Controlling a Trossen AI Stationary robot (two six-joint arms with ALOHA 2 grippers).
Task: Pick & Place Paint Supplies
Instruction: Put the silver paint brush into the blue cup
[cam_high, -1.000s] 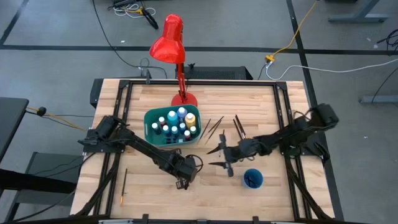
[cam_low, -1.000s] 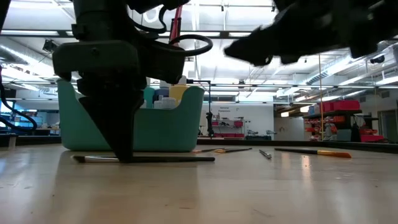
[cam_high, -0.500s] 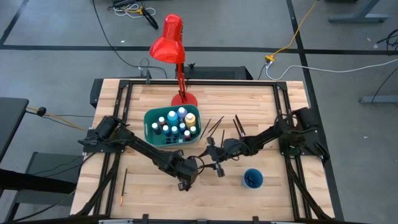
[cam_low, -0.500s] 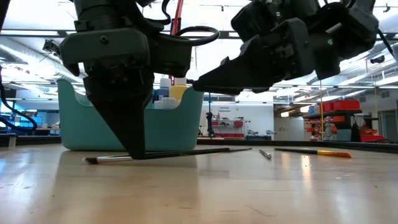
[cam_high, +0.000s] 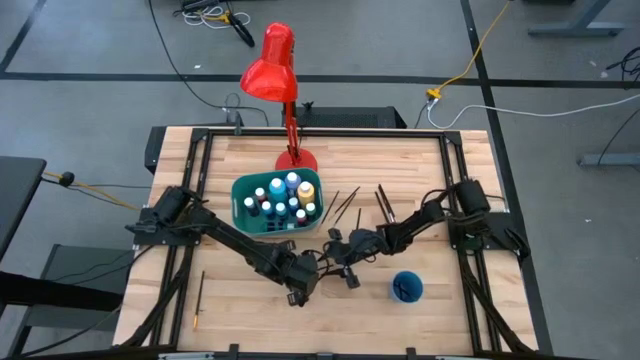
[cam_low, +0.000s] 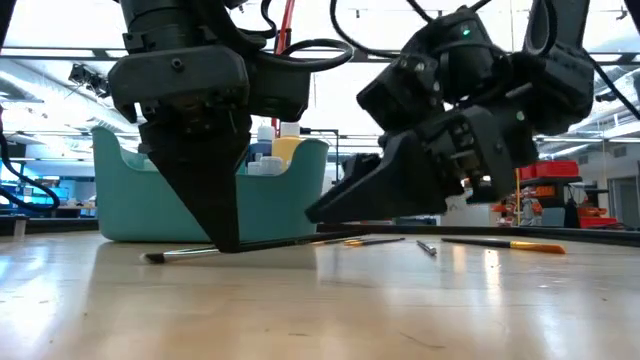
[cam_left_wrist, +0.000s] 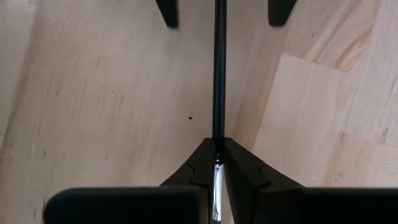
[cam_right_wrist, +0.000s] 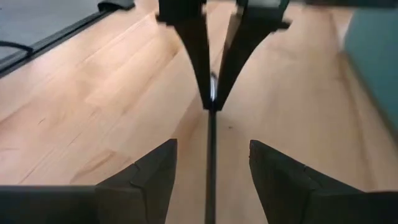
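- 1 bin (cam_high: 240, 215)
- About 10 paint bottles (cam_high: 283, 197) in the bin
- 1 lamp (cam_high: 272, 72)
- 1 cup (cam_high: 406, 287)
- 2 grippers: left (cam_high: 297, 290), right (cam_high: 337, 268)

Teal bin (cam_high: 244, 222); bottles (cam_high: 283, 198) blue, yellow, white, white-capped. Red lamp (cam_high: 272, 66) at 12 o'clock. Blue cup (cam_high: 406, 287). Black paintbrush (cam_left_wrist: 219, 74). Pale wood table (cam_high: 400, 160).

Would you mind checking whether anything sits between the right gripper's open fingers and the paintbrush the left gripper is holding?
Nothing visible does. The left gripper is shut on the paintbrush, and the right gripper is open with a finger on either side of the handle. Only bare table shows in the gap.
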